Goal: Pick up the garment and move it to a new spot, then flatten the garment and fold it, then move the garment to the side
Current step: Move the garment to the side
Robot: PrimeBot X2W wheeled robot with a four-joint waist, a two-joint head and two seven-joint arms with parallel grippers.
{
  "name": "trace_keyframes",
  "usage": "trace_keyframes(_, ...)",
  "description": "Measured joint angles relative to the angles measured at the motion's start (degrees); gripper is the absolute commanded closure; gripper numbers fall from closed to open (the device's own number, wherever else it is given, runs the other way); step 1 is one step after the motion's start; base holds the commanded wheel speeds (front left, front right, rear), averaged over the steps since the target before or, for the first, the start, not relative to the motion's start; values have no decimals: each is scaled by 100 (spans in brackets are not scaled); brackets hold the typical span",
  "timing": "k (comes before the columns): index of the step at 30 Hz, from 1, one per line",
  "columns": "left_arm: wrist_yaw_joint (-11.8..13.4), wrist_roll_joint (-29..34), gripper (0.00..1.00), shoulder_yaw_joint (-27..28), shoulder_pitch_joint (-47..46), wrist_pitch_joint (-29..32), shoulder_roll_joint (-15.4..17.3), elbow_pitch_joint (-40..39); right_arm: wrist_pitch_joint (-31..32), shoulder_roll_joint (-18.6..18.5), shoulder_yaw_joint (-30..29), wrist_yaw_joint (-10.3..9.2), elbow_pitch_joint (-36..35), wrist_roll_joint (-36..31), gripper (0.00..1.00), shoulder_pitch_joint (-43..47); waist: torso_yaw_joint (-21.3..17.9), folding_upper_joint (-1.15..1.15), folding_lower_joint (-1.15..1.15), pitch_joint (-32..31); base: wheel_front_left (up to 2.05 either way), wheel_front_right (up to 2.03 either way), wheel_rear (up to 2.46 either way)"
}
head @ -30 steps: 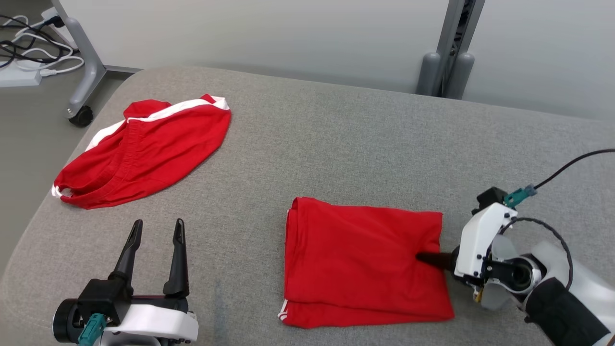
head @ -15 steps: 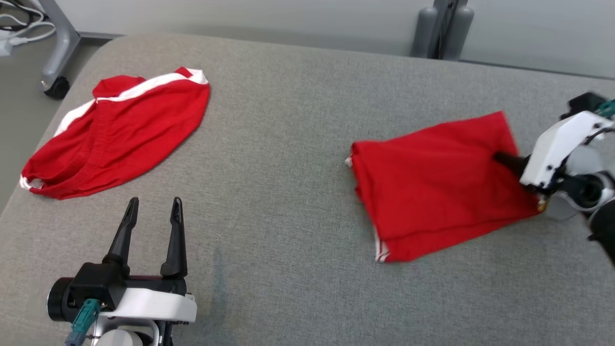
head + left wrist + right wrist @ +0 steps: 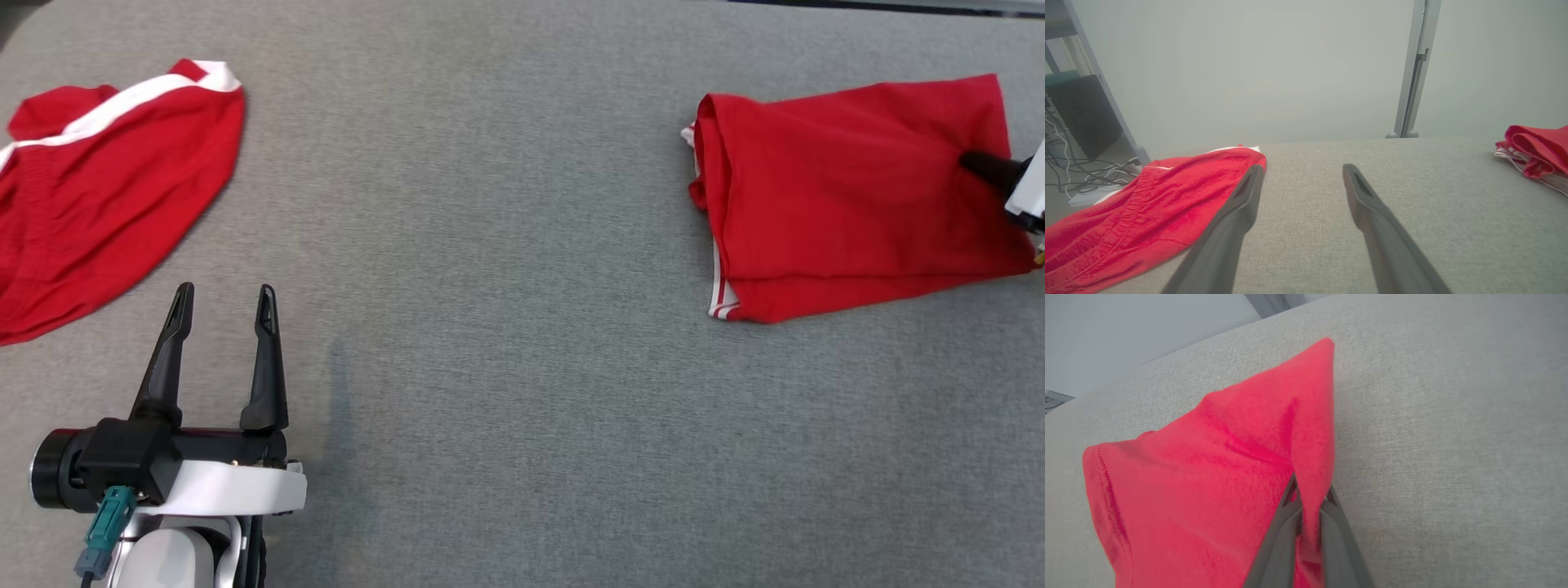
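My right hand (image 3: 1309, 489) clenched on edge of folded red cloth garment (image 3: 849, 196), lying on grey fabric tabletop (image 3: 506, 245). My left hand (image 3: 224, 292) hovers released, holding nothing.

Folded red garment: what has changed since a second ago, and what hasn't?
The right tool has dragged the folded garment across the grey surface toward the robot's right and farther away; the head camera shifted too. Unchanged: right tool shut on the garment's edge, left tool open and empty, the other red garment lying at the left.
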Motion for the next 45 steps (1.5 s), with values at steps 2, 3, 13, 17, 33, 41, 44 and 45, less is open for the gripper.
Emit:
trace_keyframes(2, -4, 40, 0, 10, -2, 0, 0, -9, 48, -71, 56, 1, -20, -80, 100, -81, -105, 0, 0, 61, 0, 0, 0)
trace_keyframes(3, -16, 55, 0, 10, -7, 0, -1, -22, 51, -120, 73, 1, -20, -102, 100, -124, -151, 0, 0, 89, 0, 0, 0)
trace_keyframes(13, -54, 274, 0, 52, -92, 0, 10, -308, 201, -597, 304, 1, 123, -480, 100, -593, -324, 0, 0, 397, 0, 0, 0)
trace_keyframes(17, -46, 319, 0, 82, -92, -1, 22, -468, 229, -754, 385, 1, 202, -626, 100, -805, -310, 0, 0, 484, 0, 0, 0)
trace_keyframes(33, -36, 342, 0, 164, -29, 0, 35, -717, 365, -1083, 808, 1, 494, -1326, 100, -1513, -213, 0, 0, 660, 0, 0, 0)
trace_keyframes(41, -10, 341, 0, 172, -13, 0, 33, -739, 349, -1158, 951, 1, 659, -1566, 100, -1685, -214, 0, 0, 708, 0, 0, 0)
trace_keyframes(44, -9, 341, 0, 168, -13, 0, 32, -745, 360, -1205, 983, 1, 717, -1627, 100, -1763, -214, 0, 0, 716, 0, 0, 0)
trace_keyframes(45, -2, 341, 0, 168, -13, 0, 31, -748, 369, -1222, 998, 1, 732, -1647, 100, -1790, -214, 0, 0, 712, 0, 0, 0)
